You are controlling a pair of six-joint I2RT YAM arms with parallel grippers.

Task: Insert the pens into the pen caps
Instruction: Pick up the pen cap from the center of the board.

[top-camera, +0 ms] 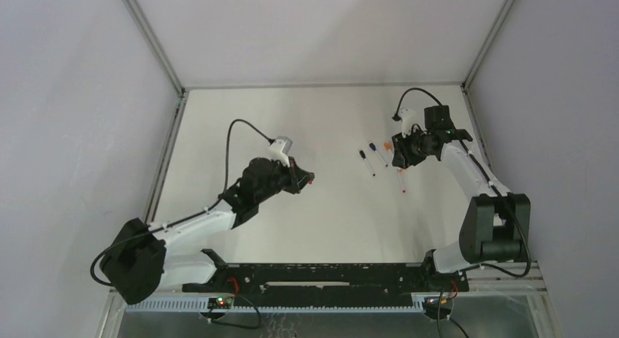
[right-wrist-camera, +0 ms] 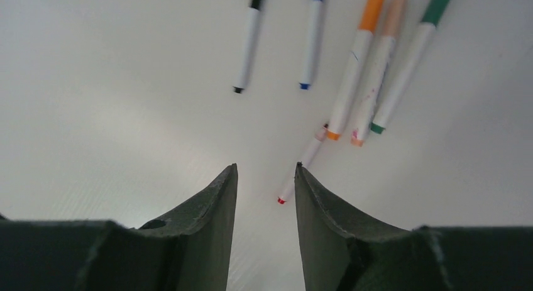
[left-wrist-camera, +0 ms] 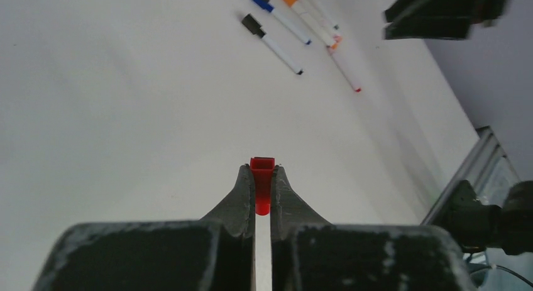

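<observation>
My left gripper (left-wrist-camera: 262,168) is shut on a red pen cap (left-wrist-camera: 262,184), open end facing forward, held above the white table; from the top view the gripper (top-camera: 306,179) is left of centre. A red-tipped white pen (right-wrist-camera: 303,160) lies uncapped on the table below my right gripper (right-wrist-camera: 265,168), which is open and empty, the pen's tip between its fingers. Further out lie a black-ended pen (right-wrist-camera: 248,43), a blue-ended pen (right-wrist-camera: 311,43), an orange-ended pen (right-wrist-camera: 352,71), a pale-ended pen (right-wrist-camera: 376,74) and a green-ended pen (right-wrist-camera: 408,65). The top view shows the right gripper (top-camera: 400,159) over this group.
The pens lie close together at the right of the white table (top-camera: 292,126). Grey walls and a metal frame (top-camera: 175,104) bound the table. The right arm's gripper body (left-wrist-camera: 440,14) shows at the top right of the left wrist view.
</observation>
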